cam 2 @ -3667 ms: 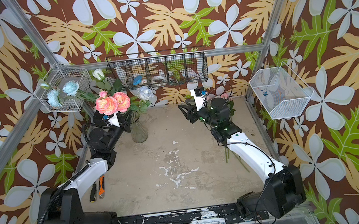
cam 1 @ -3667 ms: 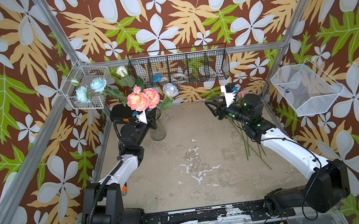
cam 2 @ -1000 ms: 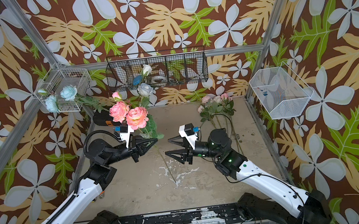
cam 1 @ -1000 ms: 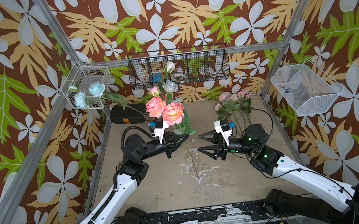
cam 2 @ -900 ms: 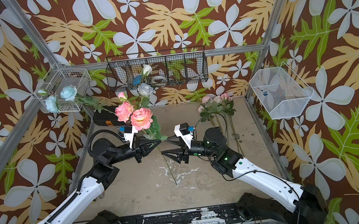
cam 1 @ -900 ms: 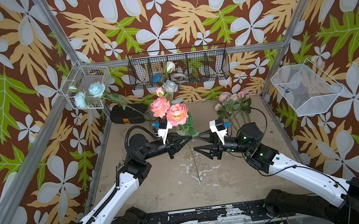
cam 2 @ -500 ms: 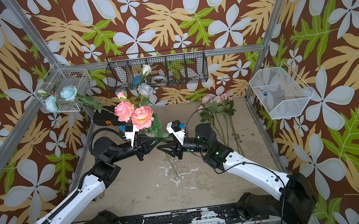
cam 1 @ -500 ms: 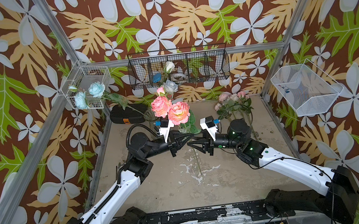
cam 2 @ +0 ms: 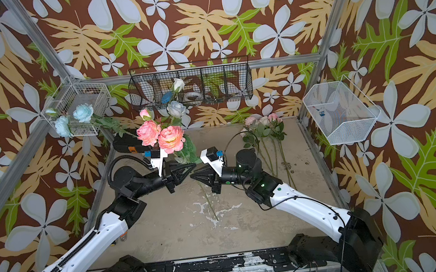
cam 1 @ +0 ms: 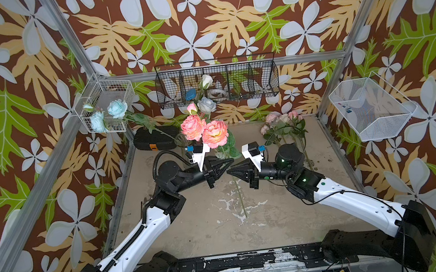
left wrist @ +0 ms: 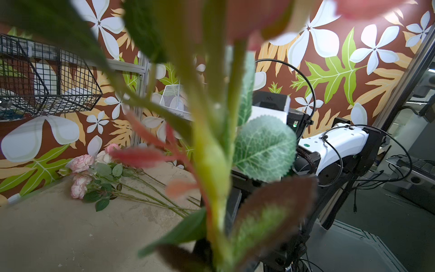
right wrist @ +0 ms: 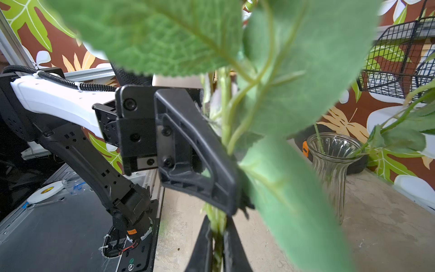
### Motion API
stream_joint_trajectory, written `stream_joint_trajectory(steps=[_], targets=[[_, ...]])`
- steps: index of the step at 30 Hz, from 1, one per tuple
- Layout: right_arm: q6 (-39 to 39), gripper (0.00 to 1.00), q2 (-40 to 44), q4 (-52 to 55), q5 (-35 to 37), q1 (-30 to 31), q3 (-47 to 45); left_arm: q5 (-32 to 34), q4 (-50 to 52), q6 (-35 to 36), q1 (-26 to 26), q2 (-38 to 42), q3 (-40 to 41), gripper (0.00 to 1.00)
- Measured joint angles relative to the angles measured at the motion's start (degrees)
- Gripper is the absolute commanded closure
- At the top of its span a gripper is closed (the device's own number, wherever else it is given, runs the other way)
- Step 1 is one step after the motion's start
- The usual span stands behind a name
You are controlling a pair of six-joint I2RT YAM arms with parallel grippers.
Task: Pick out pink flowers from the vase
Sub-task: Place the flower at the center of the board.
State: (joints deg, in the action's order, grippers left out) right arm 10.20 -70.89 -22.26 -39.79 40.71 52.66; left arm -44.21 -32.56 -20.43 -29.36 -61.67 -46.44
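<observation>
Now prob. mid-handover: R gripper (cam 1: 228, 171) clamped on stem (cam 1: 239, 196) of pink flowers (cam 1: 205, 134), L gripper (cam 1: 224, 167) grip unclear; next L should let go, R lay it by far-right pile (cam 1: 283, 127).

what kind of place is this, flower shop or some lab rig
Most likely a robot test cell, not a shop: aluminium frame posts carrying printed floral wall panels, two robot arms mounted on a base rail, and wire baskets hung on the walls.
</observation>
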Motion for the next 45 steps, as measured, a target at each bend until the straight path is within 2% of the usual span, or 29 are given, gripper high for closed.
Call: stream_joint_trajectory(steps=[1, 2, 4, 11, 19, 23, 26, 30, 35, 45], targets=[[0.31, 1.0, -0.04, 0.07, 0.83, 0.0, 0.07, -0.07, -0.24, -0.04, -0.02, 0.07, 0.02, 0.31], [0.33, 1.0, -0.04, 0.09, 1.51, -0.09, 0.15, -0.31, -0.46, -0.04, -0.02, 0.17, 0.07, 0.19], [1.03, 1.0, -0.02, 0.26, 3.63, -0.2, 0.24, 0.09, -1.01, -0.02, -0.04, 0.7, 0.55, 0.05], [1.27, 1.0, 0.79, 1.62, 8.7, -0.72, 0.66, 3.32, -3.3, 0.63, -0.04, 2.8, 4.81, 0.04], [1.33, 1.0, -0.66, 5.49, 13.35, -6.95, 2.64, 11.15, -3.21, 1.55, -0.04, 8.15, 11.21, 0.03], [0.39, 1.0, -4.11, 14.56, 19.87, -10.67, 9.53, 14.23, -3.23, 2.51, -0.04, 10.58, 13.46, 0.03], [-0.59, 1.0, -9.94, 25.73, 26.18, -14.43, 18.91, 15.23, -2.99, 2.51, -0.04, 10.71, 13.84, 0.03], [-2.1, 1.0, -18.53, 40.04, 30.47, -21.24, 28.46, 15.28, -3.21, 2.49, -0.04, 9.97, 14.34, 0.03], [-3.21, 1.0, -20.41, 51.01, 34.6, -25.75, 28.68, 15.15, -3.61, 2.27, -0.04, 8.07, 14.45, 0.03], [-3.69, 1.0, -26.58, 54.99, 42.58, -32.52, 29.29, 13.7, -5.16, 0.81, -0.04, 6.82, 14.84, 0.03]])
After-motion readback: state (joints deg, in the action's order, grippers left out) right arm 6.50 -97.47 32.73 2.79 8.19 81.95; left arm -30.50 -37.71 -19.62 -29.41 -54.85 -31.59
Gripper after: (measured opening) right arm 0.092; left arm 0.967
